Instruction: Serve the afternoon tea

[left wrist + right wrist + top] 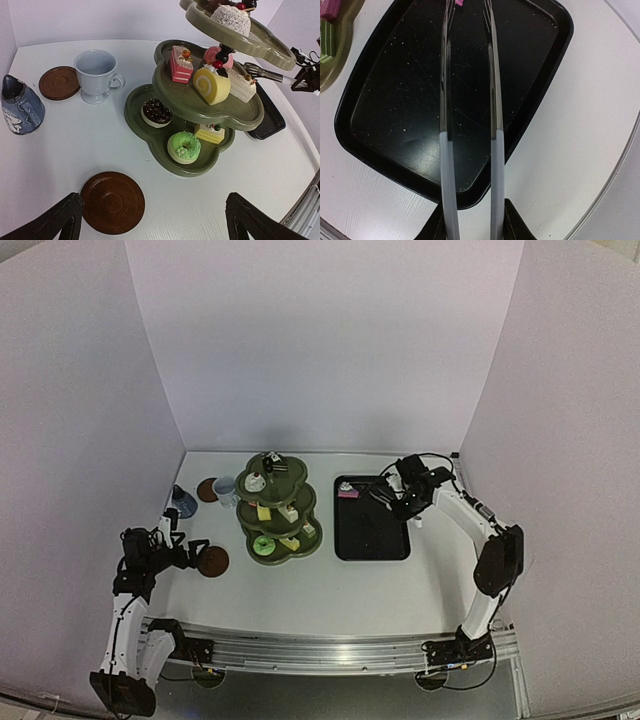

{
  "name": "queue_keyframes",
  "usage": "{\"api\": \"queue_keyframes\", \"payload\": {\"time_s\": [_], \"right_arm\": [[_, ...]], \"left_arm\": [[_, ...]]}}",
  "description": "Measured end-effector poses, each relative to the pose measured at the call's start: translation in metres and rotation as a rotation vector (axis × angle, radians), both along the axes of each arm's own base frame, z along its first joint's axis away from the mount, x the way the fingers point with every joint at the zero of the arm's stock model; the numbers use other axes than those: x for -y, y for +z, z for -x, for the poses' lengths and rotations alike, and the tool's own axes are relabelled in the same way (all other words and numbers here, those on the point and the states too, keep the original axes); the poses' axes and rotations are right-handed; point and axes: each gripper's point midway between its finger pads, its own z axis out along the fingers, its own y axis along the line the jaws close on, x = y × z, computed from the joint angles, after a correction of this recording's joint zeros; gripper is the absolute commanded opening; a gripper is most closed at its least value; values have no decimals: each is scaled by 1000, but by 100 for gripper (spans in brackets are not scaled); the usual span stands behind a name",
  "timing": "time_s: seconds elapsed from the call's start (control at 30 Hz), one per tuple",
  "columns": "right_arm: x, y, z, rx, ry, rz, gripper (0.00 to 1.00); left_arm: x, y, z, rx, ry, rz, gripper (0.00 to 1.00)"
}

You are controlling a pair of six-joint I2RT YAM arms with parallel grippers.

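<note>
The olive-green three-tier stand (278, 510) holds several small cakes; the left wrist view shows a green ring cake (183, 146), a chocolate one (156, 111), a yellow roll (211, 85) and a pink slice (180, 64). One pink cake (348, 493) lies at the far left of the black tray (372, 540). My right gripper (400, 498) is shut on thin metal tongs (493, 100) that reach over the tray towards that cake. My left gripper (154, 205) is open and empty, low over the table with a brown coaster (112, 202) just inside its left finger.
The white mug (97, 75), the second brown coaster (59, 82) and the blue-grey pot (20, 107) stand at the far left of the table. White walls enclose the table on three sides. The stand's edge (330, 60) lies left of the tray.
</note>
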Motion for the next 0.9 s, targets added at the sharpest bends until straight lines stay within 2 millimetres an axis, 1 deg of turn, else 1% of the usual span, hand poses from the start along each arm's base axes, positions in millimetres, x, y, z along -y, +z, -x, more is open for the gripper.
{"api": "queue_keyframes", "payload": {"time_s": [0.2,0.43,0.7,0.9], "right_arm": [[0,-27,-3,-61,64,23,30],[-1,-53,-5,-111,107,58,30],[-3,-59,-20,-98,125,77,31],[5,-61,-26,-90,118,95,31]], "left_arm": [[-1,3,-5,2,-4,-20,100],[-2,-3,-7,-24,-6,-23,100],[-3,-5,-8,-28,-3,-29,100],[-3,-5,-8,-26,-4,-33,100]]}}
